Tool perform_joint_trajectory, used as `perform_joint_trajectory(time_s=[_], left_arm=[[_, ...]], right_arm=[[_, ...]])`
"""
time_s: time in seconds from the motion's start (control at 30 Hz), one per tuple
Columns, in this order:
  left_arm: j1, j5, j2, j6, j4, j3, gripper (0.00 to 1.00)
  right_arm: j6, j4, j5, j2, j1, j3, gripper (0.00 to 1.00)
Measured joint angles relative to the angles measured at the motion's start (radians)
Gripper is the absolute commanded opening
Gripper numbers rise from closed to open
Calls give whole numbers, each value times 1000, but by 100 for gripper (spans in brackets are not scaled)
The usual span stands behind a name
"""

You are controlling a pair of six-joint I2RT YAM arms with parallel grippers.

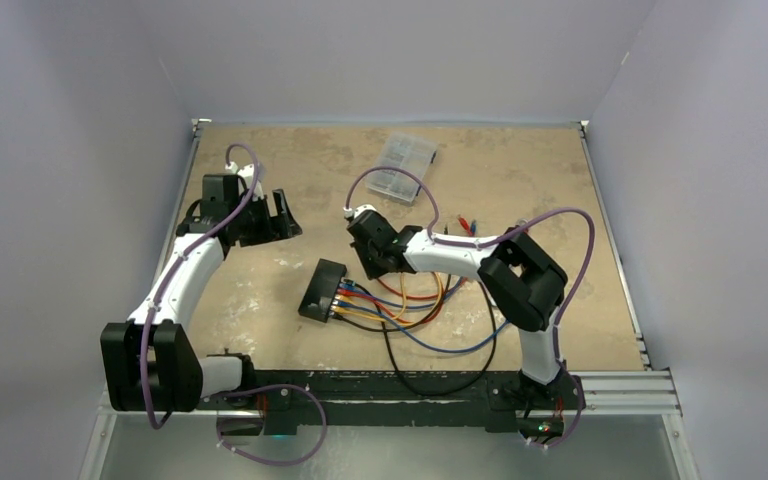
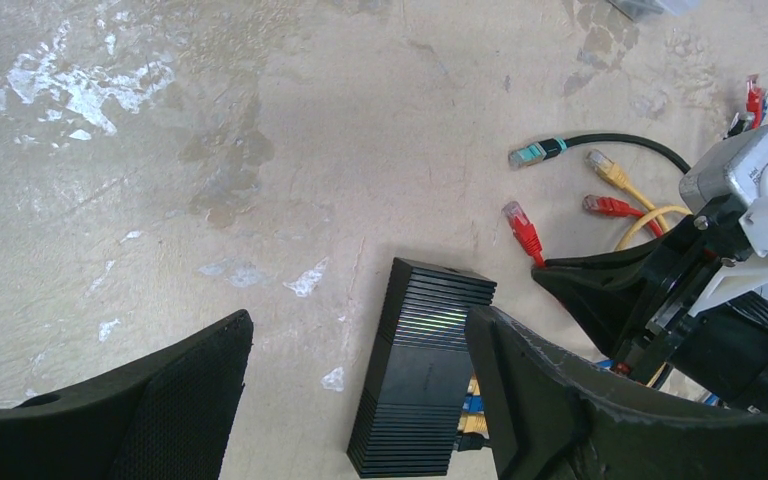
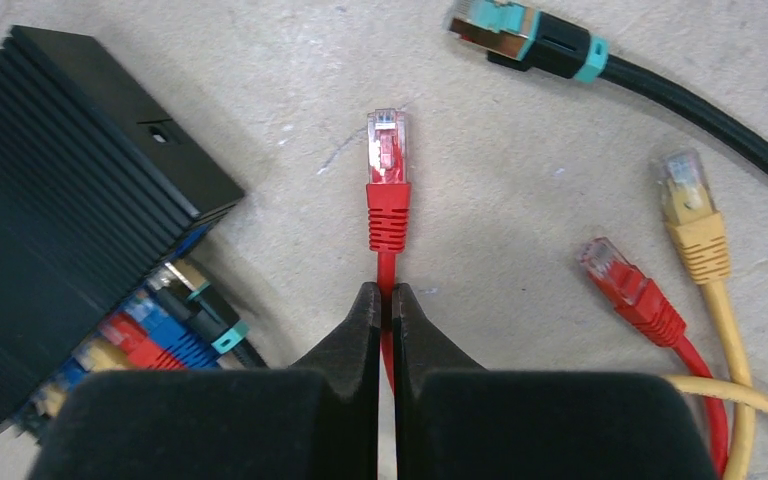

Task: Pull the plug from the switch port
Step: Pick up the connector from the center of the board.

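Note:
The black switch (image 1: 322, 290) lies mid-table, and it also shows in the left wrist view (image 2: 425, 380) and the right wrist view (image 3: 60, 220). Several coloured plugs (image 3: 175, 320) sit in its sockets. My right gripper (image 3: 381, 295) is shut on a red cable just behind its red plug (image 3: 387, 170). That plug lies free on the table, apart from the switch, and shows in the left wrist view (image 2: 520, 225) too. My left gripper (image 2: 360, 318) is open and empty, held above the table left of the switch, seen from above (image 1: 285, 215).
Loose plugs lie beside the red one: a black one with teal bands (image 3: 520, 35), a yellow one (image 3: 690, 210) and another red one (image 3: 620, 280). Cables loop toward the near edge (image 1: 430, 340). A clear compartment case (image 1: 405, 165) sits at the back.

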State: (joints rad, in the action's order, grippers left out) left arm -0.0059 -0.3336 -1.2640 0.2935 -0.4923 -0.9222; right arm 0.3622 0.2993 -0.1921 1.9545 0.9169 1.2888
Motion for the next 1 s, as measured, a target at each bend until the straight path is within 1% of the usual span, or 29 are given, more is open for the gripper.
perform_joint_trajectory(time_s=[0.2,0.33,0.5,0.77,1.0], left_arm=[[0,-4,-3,0,6,4,79],[0,-7,-15,0,6,4,79],[0,-9,-22,0,6,4,79],[0,-30,-31,0,12,5,79],[0,-38,-32,0,17,8,79]], right_arm=[[21,9,75,-26,-16,23,0],[39,7,145,-95,-40,26,0],[58,-8,262,-195,-101,40,0],[84,-33,402,-330,-210,81,0],[108,-55,502,-407,-259,121,0]])
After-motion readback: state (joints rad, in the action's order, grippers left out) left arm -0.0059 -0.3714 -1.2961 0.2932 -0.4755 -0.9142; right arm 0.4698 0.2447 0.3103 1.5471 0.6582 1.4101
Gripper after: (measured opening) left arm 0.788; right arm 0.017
